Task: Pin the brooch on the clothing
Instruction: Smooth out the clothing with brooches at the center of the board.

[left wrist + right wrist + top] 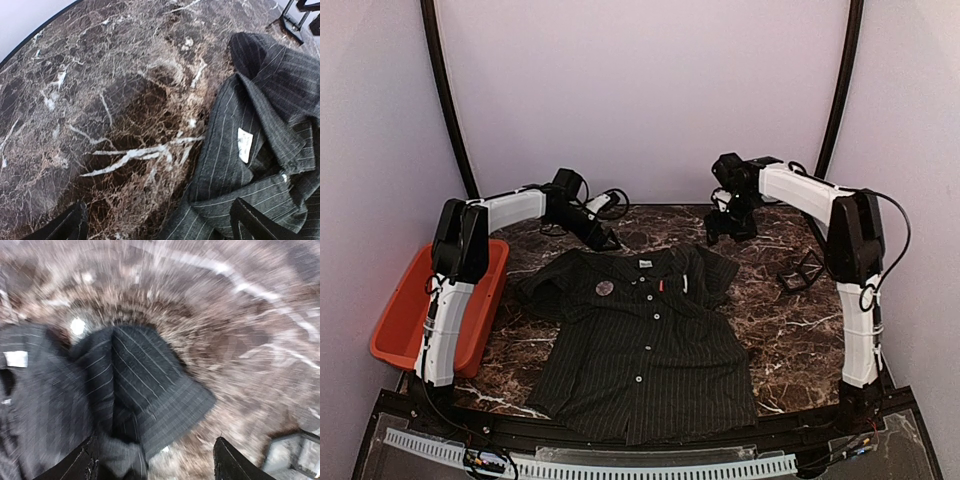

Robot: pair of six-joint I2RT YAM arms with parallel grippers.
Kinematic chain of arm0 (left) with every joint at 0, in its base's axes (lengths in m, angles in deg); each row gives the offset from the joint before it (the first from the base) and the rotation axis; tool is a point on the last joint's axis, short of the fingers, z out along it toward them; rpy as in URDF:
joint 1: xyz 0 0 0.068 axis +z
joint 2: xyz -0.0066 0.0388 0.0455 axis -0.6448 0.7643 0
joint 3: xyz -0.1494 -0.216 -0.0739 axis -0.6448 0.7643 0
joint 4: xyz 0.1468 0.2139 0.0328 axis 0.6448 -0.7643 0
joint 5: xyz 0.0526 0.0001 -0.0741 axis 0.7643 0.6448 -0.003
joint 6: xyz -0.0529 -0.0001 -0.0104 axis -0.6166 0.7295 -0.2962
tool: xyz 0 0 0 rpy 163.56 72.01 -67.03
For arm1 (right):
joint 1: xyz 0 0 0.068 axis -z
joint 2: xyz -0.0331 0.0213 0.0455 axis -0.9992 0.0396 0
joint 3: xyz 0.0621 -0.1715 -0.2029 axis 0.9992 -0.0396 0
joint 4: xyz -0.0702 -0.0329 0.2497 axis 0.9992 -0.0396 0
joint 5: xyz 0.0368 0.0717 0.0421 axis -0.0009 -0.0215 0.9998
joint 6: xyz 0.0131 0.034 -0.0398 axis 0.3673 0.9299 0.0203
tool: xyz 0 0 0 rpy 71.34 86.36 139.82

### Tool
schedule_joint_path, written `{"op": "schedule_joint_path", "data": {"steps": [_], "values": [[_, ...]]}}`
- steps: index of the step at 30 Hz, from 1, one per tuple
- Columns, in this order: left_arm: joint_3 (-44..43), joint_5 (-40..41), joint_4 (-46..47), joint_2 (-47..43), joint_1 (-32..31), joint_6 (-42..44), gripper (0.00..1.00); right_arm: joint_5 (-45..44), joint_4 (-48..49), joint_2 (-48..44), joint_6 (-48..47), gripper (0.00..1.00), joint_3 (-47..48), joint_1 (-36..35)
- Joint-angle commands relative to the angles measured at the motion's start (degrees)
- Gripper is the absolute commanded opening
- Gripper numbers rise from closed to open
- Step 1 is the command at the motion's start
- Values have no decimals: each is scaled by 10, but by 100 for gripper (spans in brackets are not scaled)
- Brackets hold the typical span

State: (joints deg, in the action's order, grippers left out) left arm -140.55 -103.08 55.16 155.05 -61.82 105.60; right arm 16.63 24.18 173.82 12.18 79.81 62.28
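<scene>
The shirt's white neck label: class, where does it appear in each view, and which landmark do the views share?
Top external: neck label near picture centre.
Left wrist: neck label right of centre, slightly low.
Right wrist: neck label at left edge, midway up.
Shared landmark: the black wire stand.

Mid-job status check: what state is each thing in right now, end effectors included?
Shirt: spread flat, front up, front closed.
Brooch: sitting on the shirt's chest; cannot tell whether it is pinned or loose.
Left end effector: open, holding nothing, beside the collar.
Right end effector: open, holding nothing, over a sleeve.
Red bin: upright at the table's left edge.
</scene>
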Motion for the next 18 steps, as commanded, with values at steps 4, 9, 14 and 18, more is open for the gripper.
{"op": "schedule_joint_path", "data": {"steps": [4, 9, 14, 18], "values": [[14, 48, -45, 11, -11, 64, 99, 23, 12, 65, -11, 76, 14, -3], [19, 85, -57, 16, -17, 88, 99, 57, 40, 69, -3, 76, -16, -3], [18, 105, -60, 20, -23, 93, 95, 69, 58, 71, 4, 74, -41, -3], [13, 98, -72, 27, -31, 97, 82, 81, 64, 76, 11, 68, -50, -3]]}}
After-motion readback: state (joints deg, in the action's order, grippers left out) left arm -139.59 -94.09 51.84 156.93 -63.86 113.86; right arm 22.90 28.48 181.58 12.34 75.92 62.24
